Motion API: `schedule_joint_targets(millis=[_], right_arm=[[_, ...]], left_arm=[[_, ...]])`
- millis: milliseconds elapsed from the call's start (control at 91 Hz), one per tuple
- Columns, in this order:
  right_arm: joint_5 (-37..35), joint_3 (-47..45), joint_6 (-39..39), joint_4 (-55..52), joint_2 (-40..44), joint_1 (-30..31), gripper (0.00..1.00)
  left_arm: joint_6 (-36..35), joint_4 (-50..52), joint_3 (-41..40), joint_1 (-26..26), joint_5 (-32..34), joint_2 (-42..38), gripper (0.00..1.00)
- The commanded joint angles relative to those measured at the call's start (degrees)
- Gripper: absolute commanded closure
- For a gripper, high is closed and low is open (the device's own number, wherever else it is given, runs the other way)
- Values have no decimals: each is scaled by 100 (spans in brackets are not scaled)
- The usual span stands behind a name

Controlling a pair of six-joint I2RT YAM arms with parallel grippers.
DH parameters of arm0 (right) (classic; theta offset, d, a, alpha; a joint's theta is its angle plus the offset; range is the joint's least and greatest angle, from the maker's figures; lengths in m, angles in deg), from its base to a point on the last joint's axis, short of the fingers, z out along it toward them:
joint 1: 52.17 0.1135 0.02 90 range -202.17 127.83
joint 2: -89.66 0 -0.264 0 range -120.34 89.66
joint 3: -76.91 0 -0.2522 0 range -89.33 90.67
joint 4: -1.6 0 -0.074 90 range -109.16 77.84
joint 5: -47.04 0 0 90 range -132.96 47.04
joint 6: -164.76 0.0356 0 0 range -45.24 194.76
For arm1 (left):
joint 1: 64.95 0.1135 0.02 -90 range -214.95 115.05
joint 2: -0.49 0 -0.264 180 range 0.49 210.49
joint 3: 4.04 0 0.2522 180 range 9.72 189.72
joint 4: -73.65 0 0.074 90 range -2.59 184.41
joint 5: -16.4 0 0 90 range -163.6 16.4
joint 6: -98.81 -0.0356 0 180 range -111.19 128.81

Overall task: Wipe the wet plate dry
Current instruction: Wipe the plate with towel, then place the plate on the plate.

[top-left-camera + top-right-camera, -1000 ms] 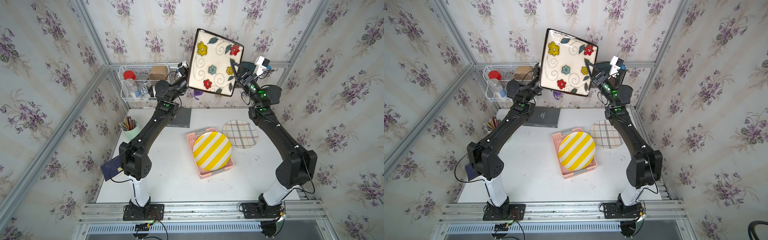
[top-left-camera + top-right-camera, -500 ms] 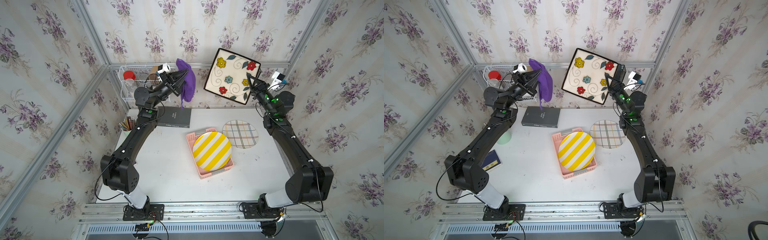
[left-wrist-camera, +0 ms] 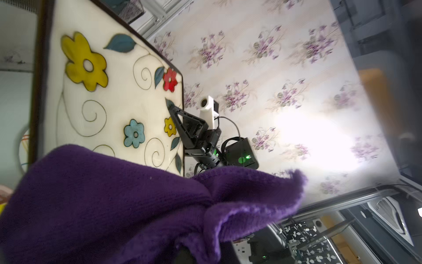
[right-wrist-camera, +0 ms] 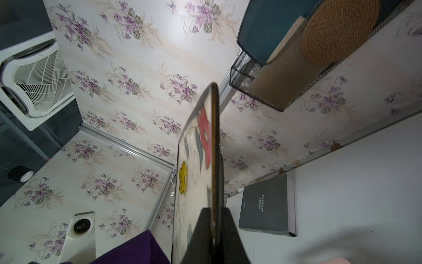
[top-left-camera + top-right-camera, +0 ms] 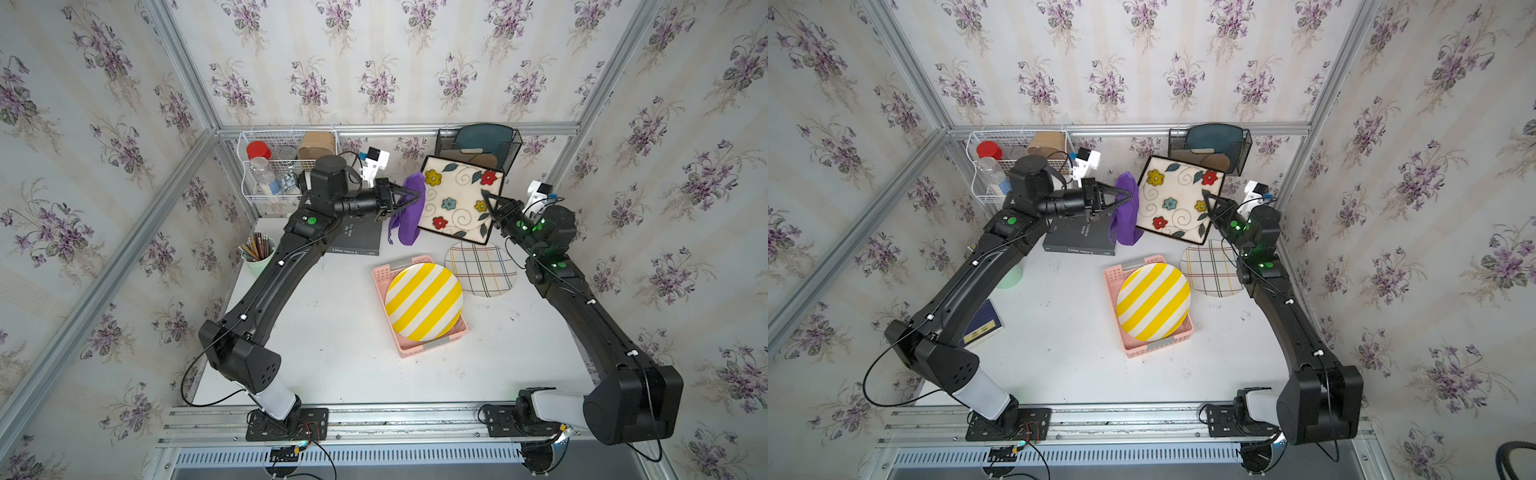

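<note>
The right fingers point(image 4: 205, 233) are clamping one edge of the flowered plate point(image 5: 457, 199), holding it tilted above the counter's point(image 5: 332, 332) far side. The left fingers point(image 5: 411, 192) are gripping a purple cloth point(image 5: 409, 222) just beside the opposite edge.

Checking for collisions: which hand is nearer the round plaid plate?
Right. The right hand, clamping the square flowered plate, hangs near the round plaid plate; the left hand, holding purple cloth, is beyond the flowered plate.

Yellow-striped plate point(image 5: 424, 301) rests in pink basket point(image 5: 383, 275), mid-surface point(image 5: 332, 324). Plaid plate point(image 5: 482, 270) lies flat just beside it. Grey book point(image 5: 359, 242) and pencil cup point(image 5: 259, 254) at back left. White wire basket point(image 5: 270, 134) and black mesh rack point(image 5: 514, 145) on back wall.
</note>
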Motion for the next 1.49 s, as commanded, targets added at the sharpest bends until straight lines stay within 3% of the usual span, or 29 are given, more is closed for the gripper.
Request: schedule_joint_targets(millis=[0,176,275,451,681,901,1121,1374,1484], right_arm=[[119,-31,209,991,103,81,100],[-68,-523,285,772,569,-279,100],[-164,-886,307,600,890,-609,100],[-850,-1232,-36,-412,1372,-1075,100],[-2027,-2347,650,-652,1691,-1660,100],[-2220,-2819,533,271,812,-1999,100],[-1788,-2502,-76,1053,-633,-2029,100],[-1363,-2644,-96,1677,-1731,-1992,100],[-1393,-2822,-251,1503,-1921,-1994,72]], left_arm=[[-840,1332,185,-32,776,231,100],[-1744,2577,603,4,1860,470,100],[-2067,2859,668,125,2089,408,100],[-2245,3007,603,452,1920,233,100],[-2073,2579,155,521,1243,17,100],[-1741,2114,-374,521,1095,-257,100],[-1798,2247,-392,525,1131,-372,100],[-1829,2406,-511,521,1370,-550,100],[-1850,2477,-681,521,1496,-641,100]])
